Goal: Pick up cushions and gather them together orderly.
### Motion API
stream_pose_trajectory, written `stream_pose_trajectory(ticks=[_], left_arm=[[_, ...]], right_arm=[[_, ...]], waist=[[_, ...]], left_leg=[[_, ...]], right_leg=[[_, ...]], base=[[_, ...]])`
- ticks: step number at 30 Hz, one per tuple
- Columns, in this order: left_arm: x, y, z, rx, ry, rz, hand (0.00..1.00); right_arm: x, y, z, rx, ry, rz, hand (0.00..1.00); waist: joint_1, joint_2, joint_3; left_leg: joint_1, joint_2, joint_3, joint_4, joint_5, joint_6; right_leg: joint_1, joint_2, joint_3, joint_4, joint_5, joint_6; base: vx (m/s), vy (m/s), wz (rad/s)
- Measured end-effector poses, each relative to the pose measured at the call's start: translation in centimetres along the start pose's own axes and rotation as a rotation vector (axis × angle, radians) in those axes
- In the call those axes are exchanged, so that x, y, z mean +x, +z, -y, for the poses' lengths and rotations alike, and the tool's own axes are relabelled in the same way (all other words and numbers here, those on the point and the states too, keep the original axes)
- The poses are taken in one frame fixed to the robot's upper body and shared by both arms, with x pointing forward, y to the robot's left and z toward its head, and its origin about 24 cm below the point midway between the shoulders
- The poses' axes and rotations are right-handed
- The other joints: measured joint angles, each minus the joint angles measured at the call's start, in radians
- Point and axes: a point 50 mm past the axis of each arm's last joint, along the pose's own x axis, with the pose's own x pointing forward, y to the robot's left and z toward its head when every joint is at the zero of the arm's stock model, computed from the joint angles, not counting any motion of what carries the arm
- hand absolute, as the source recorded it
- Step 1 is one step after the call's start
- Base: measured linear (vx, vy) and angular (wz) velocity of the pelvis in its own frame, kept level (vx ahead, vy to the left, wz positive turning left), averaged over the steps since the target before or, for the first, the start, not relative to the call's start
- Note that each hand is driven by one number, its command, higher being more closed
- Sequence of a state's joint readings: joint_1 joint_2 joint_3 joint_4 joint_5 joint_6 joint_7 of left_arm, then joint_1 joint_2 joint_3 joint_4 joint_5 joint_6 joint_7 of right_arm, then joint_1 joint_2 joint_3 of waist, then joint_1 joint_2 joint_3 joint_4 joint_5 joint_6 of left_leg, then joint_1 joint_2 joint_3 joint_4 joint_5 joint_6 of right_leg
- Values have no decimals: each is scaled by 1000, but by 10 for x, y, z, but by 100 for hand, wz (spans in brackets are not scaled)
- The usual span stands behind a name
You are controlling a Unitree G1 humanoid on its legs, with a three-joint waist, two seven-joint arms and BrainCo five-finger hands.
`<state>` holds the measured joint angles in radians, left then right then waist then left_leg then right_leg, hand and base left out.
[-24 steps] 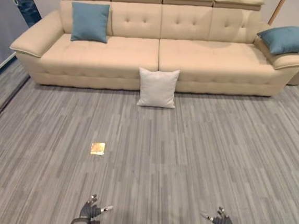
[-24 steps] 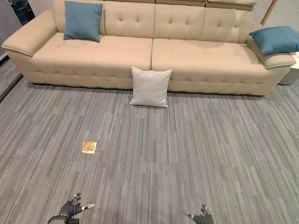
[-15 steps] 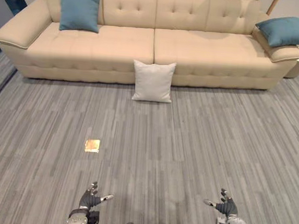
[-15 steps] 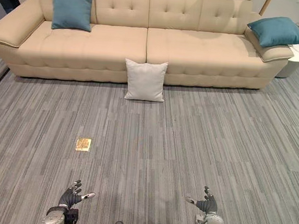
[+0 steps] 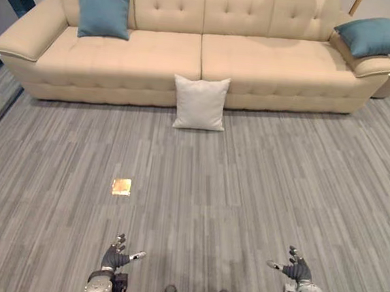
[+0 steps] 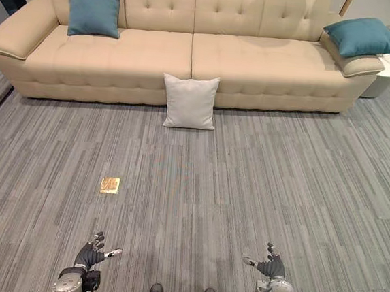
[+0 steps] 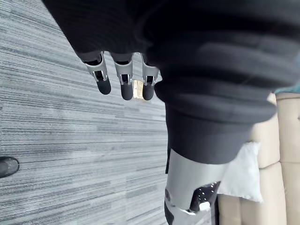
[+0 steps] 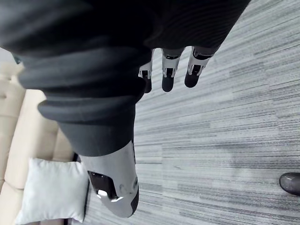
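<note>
Your left hand (image 5: 115, 256) and right hand (image 5: 296, 269) hang low, fingers spread, empty. The white cushion (image 5: 200, 103) leans against the sofa (image 5: 257, 59) front; left blue cushion (image 5: 103, 9) and right blue cushion (image 5: 375, 36) lie on it.

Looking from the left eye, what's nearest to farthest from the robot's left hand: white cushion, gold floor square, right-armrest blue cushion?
From the left hand:
1. gold square, on the floor ahead.
2. white cushion, against the sofa front.
3. blue cushion, on its far right arm.
</note>
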<state>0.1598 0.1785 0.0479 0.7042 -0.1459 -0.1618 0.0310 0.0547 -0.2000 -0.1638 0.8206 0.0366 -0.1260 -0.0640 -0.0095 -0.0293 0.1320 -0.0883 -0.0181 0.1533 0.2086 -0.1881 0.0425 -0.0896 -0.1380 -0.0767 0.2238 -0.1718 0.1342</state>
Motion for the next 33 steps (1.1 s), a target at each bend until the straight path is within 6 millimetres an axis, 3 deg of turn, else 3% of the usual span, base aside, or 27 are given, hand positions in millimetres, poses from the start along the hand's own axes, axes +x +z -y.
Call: stream_pose_trajectory(ticks=[1,2,4,5,6,8,11,13,14,15,16,17,18,19,20,22,23,25,26,27,28,29,30,32,33], left_arm=[[0,2,0,-1,3,8,0],[0,1,-1,-1,9,7,0],[-1,4,-4,12,20,19,0],[-1,5,-5,17,20,21,0],[0,6,-7,26,25,24,0],[2,10,-8,34,29,36,0],[12,29,2,25,11,90,0],[13,33,5,29,0,104,0],[13,32,7,29,-4,101,0],[13,31,11,17,-12,99,0],[13,31,12,17,-13,98,0],[12,29,15,4,-16,90,0],[10,24,18,-16,-16,79,0],[9,21,17,-27,-9,70,0],[8,20,15,-41,0,65,0],[10,25,17,-54,-3,81,0],[10,26,18,-57,-6,88,0],[10,29,19,-60,-9,99,0],[10,29,19,-61,-12,99,0],[10,29,20,-65,-12,99,0],[7,22,20,-78,-5,79,0],[5,16,17,-82,3,57,0],[6,15,15,-86,13,49,0],[6,14,18,-100,11,46,0],[5,11,17,-98,12,35,0]], right_arm=[[0,-1,-2,7,2,-4,0],[0,-1,-3,10,6,-4,0],[0,0,-13,30,25,-4,0],[-1,-2,-14,33,28,-11,0],[-2,-4,-17,25,39,-17,0],[-1,-1,-17,22,41,-9,0],[1,5,-10,8,9,13,0],[1,8,-7,4,1,26,0],[0,8,-5,1,-2,30,0],[3,14,-4,-1,-4,47,0],[4,18,-6,1,1,61,0],[5,22,-6,-5,4,78,0],[5,24,-6,-14,7,83,0],[5,24,-9,-20,17,84,0],[4,24,-15,-19,31,89,0],[3,30,-21,11,42,118,0],[2,36,-24,23,45,145,0],[3,43,-24,46,45,172,0],[5,45,-22,47,40,173,0],[8,46,-20,55,32,167,0],[9,38,-16,60,15,130,0],[9,34,-17,63,14,110,0],[8,30,-20,88,20,90,0],[7,26,-13,129,-5,78,0],[8,26,-13,139,-5,74,0]], waist=[[-1,-1,7],[2,-2,13],[-3,-2,39],[-2,6,47],[-3,7,51],[-4,1,56],[-34,19,78],[-37,23,89],[-45,12,87],[-48,41,91],[-55,41,93],[-57,51,102],[-50,75,119],[-34,71,124],[-14,70,128],[11,38,147],[25,25,151],[37,13,150],[50,12,151],[53,15,151],[61,32,142],[69,22,135],[72,-7,117],[71,-8,111],[68,-9,112]], left_leg=[[-10,-1,-1,52,-46,7],[-5,-2,2,64,-62,12],[50,-2,-5,79,-99,38],[64,1,-10,78,-109,40],[92,9,-14,68,-121,45],[134,18,-21,36,-124,31],[215,42,-75,-57,-121,7],[277,54,-83,-92,-134,-39],[308,60,-99,-77,-156,-79],[288,93,-97,-11,-152,-116],[257,94,-92,56,-129,-154],[181,116,-63,268,-69,-208],[73,170,-49,559,95,-192],[25,204,-43,686,119,-188],[-51,249,-9,875,71,-124],[-154,270,41,957,25,-94],[-232,273,78,930,9,-69],[-336,258,112,779,-7,-78],[-383,223,103,595,-4,-81],[-392,187,77,413,19,-106],[-371,154,29,176,120,-120],[-362,141,20,190,185,-58],[-370,108,37,239,123,-16],[-332,85,73,306,33,26],[-286,70,85,307,3,37]], right_leg=[[-14,-16,-2,79,-21,24],[-34,-22,-5,136,-25,27],[-187,-45,-21,493,0,16],[-212,-47,-29,530,-19,13],[-249,-41,-54,536,-53,5],[-289,-21,-99,444,-58,-9],[-338,40,-136,183,18,-53],[-354,72,-142,96,110,-94],[-367,65,-139,139,213,-157],[-375,70,-169,212,151,-179],[-370,66,-171,228,113,-176],[-321,82,-180,222,67,-179],[-222,111,-186,172,44,-190],[-174,128,-180,146,33,-193],[-85,153,-161,110,22,-209],[31,147,-134,48,18,-213],[102,140,-114,-14,12,-216],[180,121,-87,-97,-19,-177],[217,102,-75,-126,-49,-144],[244,91,-63,-137,-63,-133],[279,90,-37,-146,-90,-111],[292,80,-18,-139,-113,-99],[280,32,-3,-94,-124,-92],[201,-17,37,164,-111,-51],[157,-39,58,313,-65,19]], base=[[60,118,-7],[88,126,-12],[194,112,-3],[300,85,7],[317,69,6],[360,44,14],[576,-45,56],[611,-108,47],[642,-159,40],[644,-178,41],[651,-217,21],[682,-237,18],[692,-220,0],[678,-174,-33],[644,-119,-48],[658,-83,-38],[680,-16,-34],[572,49,-41],[465,125,-43],[719,232,-60],[493,208,-59],[630,281,-43],[643,272,-20],[794,330,-7],[780,311,-20]])
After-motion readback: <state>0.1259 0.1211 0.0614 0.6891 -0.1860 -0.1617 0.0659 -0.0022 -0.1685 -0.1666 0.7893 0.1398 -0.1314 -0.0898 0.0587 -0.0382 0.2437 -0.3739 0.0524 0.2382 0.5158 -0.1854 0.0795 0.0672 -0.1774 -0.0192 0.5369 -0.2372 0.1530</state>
